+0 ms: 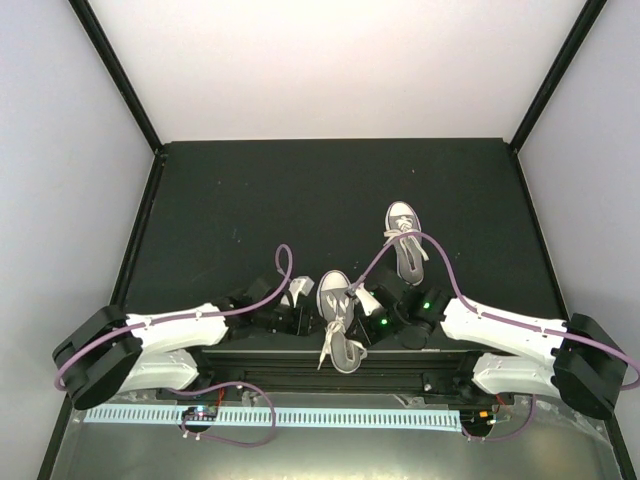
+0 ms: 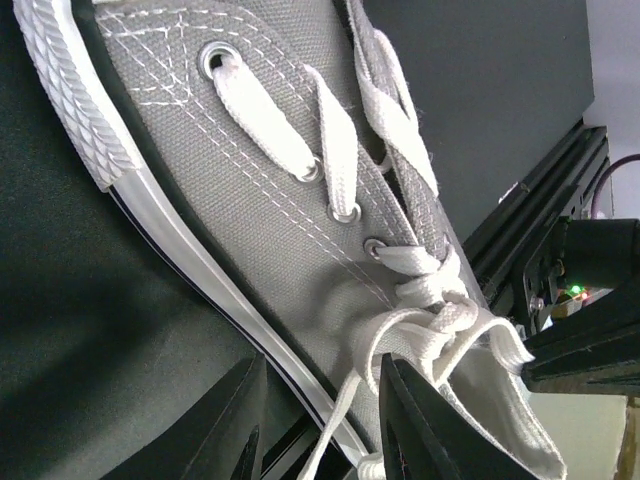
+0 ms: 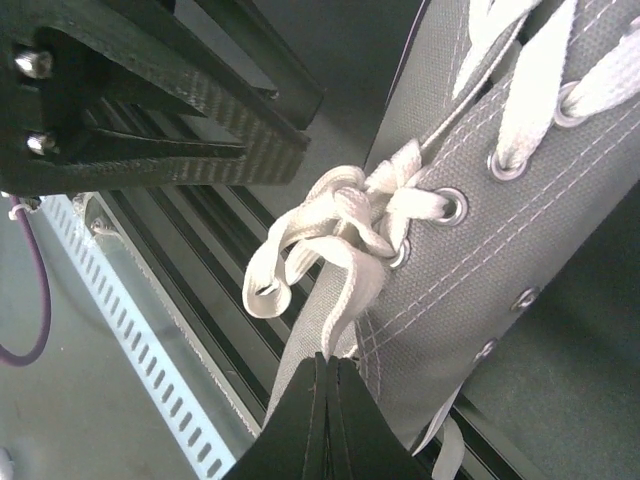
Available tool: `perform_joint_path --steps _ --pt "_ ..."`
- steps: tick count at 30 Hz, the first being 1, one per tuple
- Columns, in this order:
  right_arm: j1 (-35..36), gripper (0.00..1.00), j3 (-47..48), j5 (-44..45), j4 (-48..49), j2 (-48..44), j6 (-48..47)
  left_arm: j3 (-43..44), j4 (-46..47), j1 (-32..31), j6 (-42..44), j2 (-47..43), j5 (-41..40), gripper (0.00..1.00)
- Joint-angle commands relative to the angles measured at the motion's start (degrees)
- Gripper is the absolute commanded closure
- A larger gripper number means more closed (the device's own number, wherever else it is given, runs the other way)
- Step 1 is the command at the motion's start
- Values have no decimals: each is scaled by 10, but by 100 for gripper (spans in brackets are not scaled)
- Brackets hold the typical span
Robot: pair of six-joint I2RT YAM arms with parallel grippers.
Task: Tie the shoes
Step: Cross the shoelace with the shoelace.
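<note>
Two grey sneakers lie on the black table. The near shoe (image 1: 334, 292) lies between my grippers with its heel over the front edge. The far shoe (image 1: 404, 238) lies behind my right arm with loose laces. My left gripper (image 1: 305, 306) is open beside the near shoe; in the left wrist view (image 2: 320, 365) its fingers straddle the sole edge and a hanging white lace (image 2: 350, 395), next to the knot (image 2: 440, 300). My right gripper (image 1: 360, 312) is shut on a lace loop (image 3: 350, 290) of that shoe, just below the knot (image 3: 350, 205).
Black rails (image 1: 280, 362) run along the table's front edge under the shoe's heel. A white slotted strip (image 1: 300, 415) lies below them. Purple cables (image 1: 285, 262) loop over both arms. Black corner posts (image 1: 120, 75) and white walls bound the table.
</note>
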Motion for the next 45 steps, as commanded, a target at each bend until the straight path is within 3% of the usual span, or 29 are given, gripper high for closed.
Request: perform_joint_path --steps 1,18,45 --pt "3 98 16 9 15 0 1 2 39 2 -14 14 3 67" --pt "4 98 12 8 19 1 4 8 52 2 -10 42 19 70" --pt "4 98 18 5 16 13 0 -11 90 -4 -2 43 51 67"
